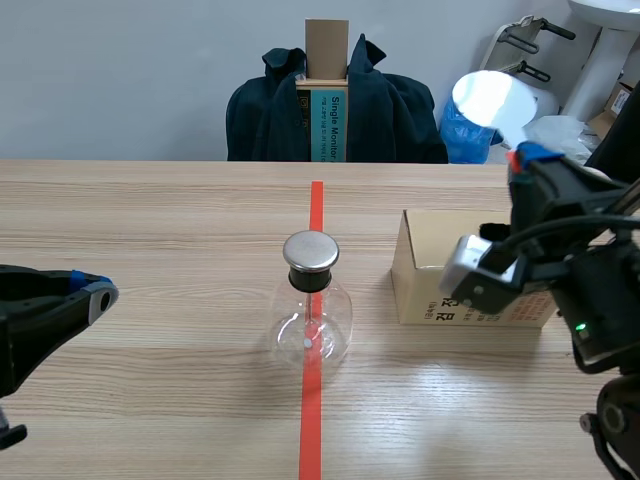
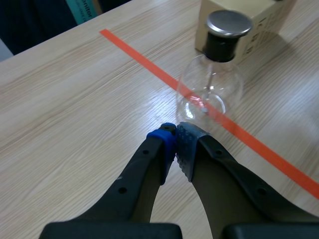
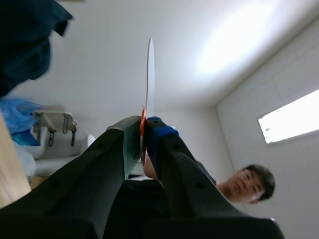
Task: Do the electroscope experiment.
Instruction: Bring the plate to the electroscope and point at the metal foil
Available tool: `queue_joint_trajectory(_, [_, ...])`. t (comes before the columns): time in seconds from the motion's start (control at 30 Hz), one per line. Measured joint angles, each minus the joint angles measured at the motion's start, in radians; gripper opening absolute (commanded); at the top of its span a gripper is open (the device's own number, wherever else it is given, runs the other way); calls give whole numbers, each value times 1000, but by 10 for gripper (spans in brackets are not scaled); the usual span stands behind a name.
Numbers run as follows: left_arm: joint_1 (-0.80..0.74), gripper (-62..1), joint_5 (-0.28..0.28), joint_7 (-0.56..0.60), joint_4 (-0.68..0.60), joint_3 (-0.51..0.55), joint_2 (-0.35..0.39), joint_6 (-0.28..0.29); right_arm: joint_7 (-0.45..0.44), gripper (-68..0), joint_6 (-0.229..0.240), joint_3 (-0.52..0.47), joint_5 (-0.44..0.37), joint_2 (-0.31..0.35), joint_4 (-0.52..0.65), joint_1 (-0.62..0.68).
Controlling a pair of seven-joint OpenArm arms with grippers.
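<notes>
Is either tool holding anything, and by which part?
The right tool pinches a thin white disc by its edge, where a red part shows. The left tool is shut on nothing.

Glass electroscope upright on red tape, ctr; white disc raised.

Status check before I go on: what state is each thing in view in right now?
electroscope flask: upright, capped, nothing touching it.
white disc: raised in the air, clamped at its lower edge.
right gripper: shut on the white disc.
left gripper: shut on nothing, raised, short of the electroscope flask.
cardboard box: lying flat, apart from the electroscope flask.
</notes>
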State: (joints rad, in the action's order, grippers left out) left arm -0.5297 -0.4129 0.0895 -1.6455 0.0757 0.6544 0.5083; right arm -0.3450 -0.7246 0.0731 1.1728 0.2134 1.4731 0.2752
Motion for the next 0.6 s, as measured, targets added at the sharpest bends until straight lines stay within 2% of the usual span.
queue_joint_trajectory(0.2, [241,-583,8,126,307,-207,-4,24,6,-669,2,-51,-162,0,177,5])
queue_joint_trajectory(0.33, [366,-581,86,218,453,-312,-37,28,1,-669,0,-87,-271,0,268,5])
queue_joint_trajectory(0.47, [443,-581,245,280,535,-386,-104,39,-29,-668,0,-99,-354,0,297,5])
queue_joint_trajectory(0.6, [499,-581,321,307,605,-439,-197,19,-97,-668,0,-99,-355,0,297,5])
